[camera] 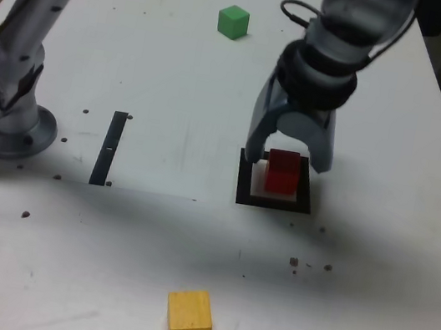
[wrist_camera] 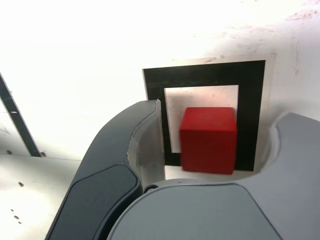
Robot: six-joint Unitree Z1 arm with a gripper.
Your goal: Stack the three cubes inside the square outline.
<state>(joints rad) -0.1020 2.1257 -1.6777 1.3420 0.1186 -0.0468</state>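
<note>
Grey two-finger gripper spread, straddling small solid red cube in thick black square outline; lift straight up, avoid nudging.

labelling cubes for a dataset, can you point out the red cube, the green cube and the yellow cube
red cube (wrist_camera: 207, 137), wrist view, middle of its top face
green cube (camera: 233, 22), exterior view, centre of the cube
yellow cube (camera: 188, 321), exterior view, centre of the cube
</note>
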